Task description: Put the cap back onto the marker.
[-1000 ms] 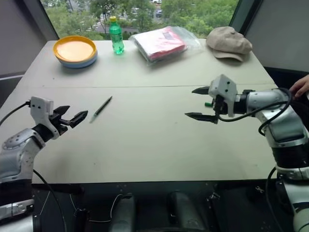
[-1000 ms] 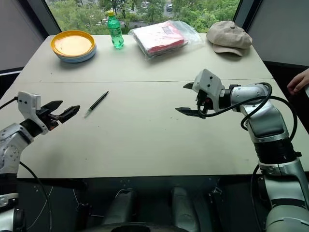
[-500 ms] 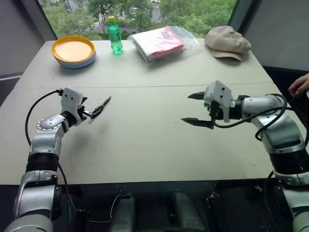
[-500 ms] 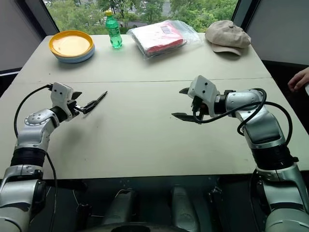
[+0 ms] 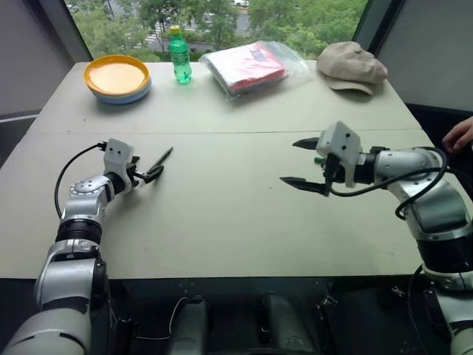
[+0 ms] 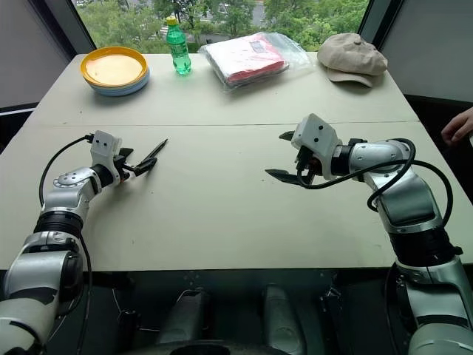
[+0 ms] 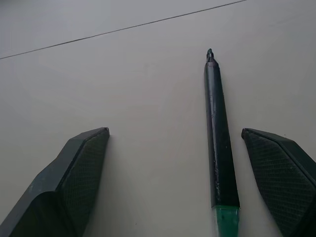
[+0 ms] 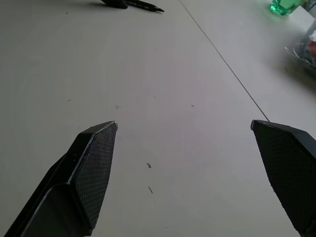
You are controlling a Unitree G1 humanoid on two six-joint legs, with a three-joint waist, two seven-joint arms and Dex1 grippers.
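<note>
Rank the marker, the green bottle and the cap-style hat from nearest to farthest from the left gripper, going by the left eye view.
1. marker: between the open left gripper's fingers.
2. bottle: far edge, left of centre.
3. hat: far right corner.

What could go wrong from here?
1. The marker lies off-centre in the open left gripper, close to one of its fingers; closing may shove or roll it instead of pinching it.
2. It is thin and flat on the table; the fingers could scrape the top or slip over it.
3. The right gripper is open and empty; capping is not set up.
</note>
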